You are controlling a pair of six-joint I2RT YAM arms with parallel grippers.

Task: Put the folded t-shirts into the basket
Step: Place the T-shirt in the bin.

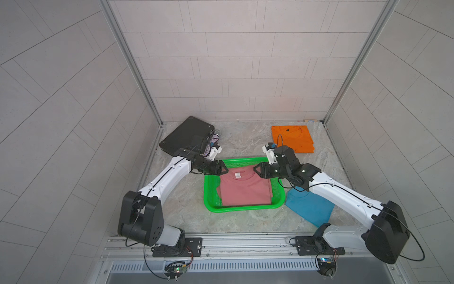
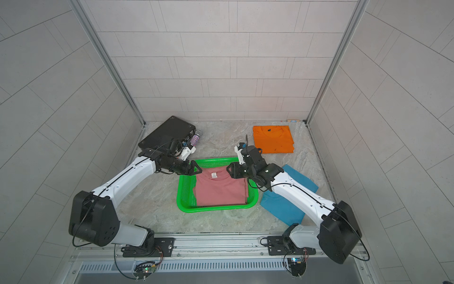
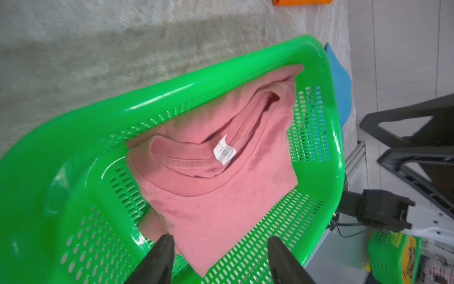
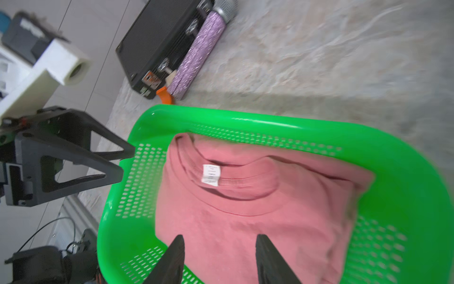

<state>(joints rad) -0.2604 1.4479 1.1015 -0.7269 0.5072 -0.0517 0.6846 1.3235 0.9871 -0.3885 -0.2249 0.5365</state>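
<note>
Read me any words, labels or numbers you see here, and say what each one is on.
Nothing is legible.
White neck label on the pink t-shirt: printed lines, too blurred to read.
Yellow panel on a green object, left wrist view: dark script, too blurred.

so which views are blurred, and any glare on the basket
Both top views: sharp, evenly lit, only faint shadows. Left wrist view: table smeared, white glare on the basket rim. Right wrist view: table and basket edge blurred, rim glare too.
</note>
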